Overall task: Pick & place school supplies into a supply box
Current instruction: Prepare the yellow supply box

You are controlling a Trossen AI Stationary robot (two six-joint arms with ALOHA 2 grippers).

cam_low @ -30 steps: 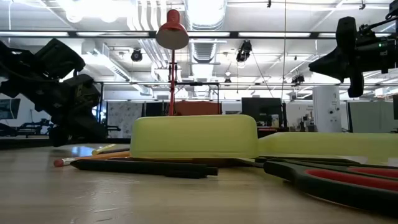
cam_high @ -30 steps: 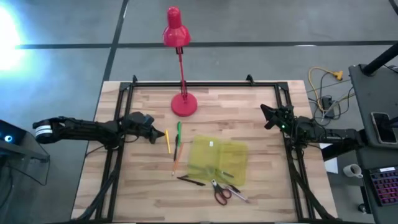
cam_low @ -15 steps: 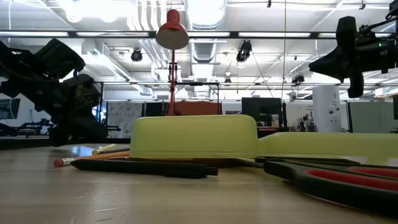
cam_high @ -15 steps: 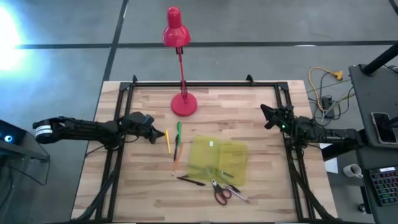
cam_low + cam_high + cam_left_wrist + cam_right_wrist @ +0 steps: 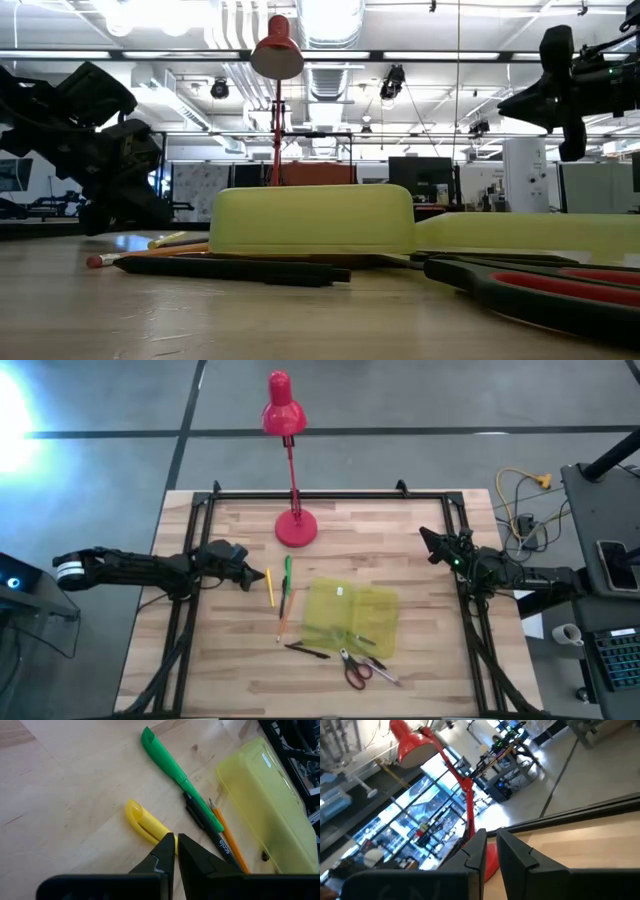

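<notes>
The left wrist view shows the left hand (image 5: pixel 175 846), fingers nearly together and holding nothing, just above the yellow pen (image 5: pixel 146 823), with the green pen (image 5: pixel 175 768) beside it. From above, the yellow-green box (image 5: pixel 350 619) lies mid-table, the scissors (image 5: pixel 356 668) near the front edge. The right hand (image 5: pixel 431 544), narrowed and empty, hangs at the right edge.

Grey floor (image 5: pixel 100 400) w/ dark seams, ceiling lights (image 5: pixel 130 15), exposed ducts (image 5: pixel 330 20), glass partitions (image 5: pixel 420 815).
</notes>
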